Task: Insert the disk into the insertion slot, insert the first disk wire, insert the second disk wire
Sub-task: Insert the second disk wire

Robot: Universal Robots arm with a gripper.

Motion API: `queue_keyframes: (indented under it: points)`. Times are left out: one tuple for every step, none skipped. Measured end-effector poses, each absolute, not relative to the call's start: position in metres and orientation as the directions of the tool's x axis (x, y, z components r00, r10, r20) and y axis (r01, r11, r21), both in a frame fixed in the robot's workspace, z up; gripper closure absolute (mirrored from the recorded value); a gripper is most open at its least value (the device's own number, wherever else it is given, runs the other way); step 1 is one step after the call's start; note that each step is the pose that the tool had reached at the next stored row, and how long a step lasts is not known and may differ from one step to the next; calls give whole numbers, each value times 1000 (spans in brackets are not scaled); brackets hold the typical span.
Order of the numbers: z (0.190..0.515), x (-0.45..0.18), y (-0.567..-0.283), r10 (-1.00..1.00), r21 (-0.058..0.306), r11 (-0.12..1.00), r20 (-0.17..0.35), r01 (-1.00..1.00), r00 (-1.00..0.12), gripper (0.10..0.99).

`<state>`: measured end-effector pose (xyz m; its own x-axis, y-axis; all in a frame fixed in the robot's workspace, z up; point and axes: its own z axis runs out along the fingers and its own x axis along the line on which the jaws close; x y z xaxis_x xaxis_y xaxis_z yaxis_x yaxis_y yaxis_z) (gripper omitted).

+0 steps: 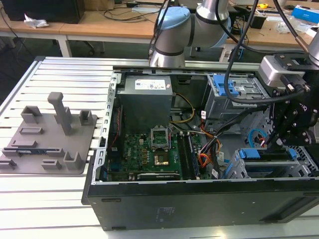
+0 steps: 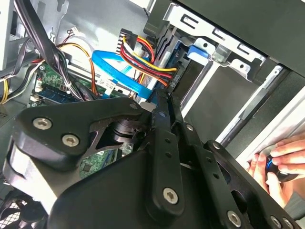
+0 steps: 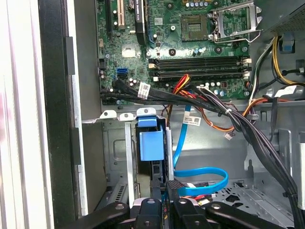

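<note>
My gripper [image 3: 164, 210] pinches a small dark connector just beside the disk [image 3: 151, 145]; blue cable [image 3: 202, 183] looks floppy, so grip the plug.

A slatted metal table [image 1: 60, 74] fills the frame's left; wooden desks [image 1: 99, 22] strewn with cables line the top edge.

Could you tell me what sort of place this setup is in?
Probably a robotics lab or electronics workshop. An open computer case lies on a slotted metal table beside a grey fixture block, a robot arm works over it, and wooden benches strewn with cables stand behind.
</note>
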<state>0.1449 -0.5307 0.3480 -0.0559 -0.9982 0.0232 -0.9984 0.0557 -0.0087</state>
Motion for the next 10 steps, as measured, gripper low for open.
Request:
queue_keyframes:
  points:
    - [348, 145, -531, -998, -8, 55, 23, -998, -56, 925]
    - [347, 145, -531, -998, -8, 55, 23, -998, -55, 925]
    - [347, 145, -531, -998, -7, 54, 24, -998, -55, 925]
    - [346, 146, -531, -998, -5, 53, 24, -999, -53, 925]
    - [346, 146, -531, -998, -4, 53, 24, -999, -53, 925]
    - [345, 146, -531, -998, -4, 52, 24, -999, -52, 925]
    - [345, 146, -531, -998, -4, 51, 24, -999, -51, 925]
    - [344, 146, -531, -998, -3, 51, 24, -999, -51, 925]
    - [344, 146, -531, -998, -3, 49, 24, -999, -49, 925]
    - [343, 146, -531, -999, -2, 48, 24, -999, -48, 925]
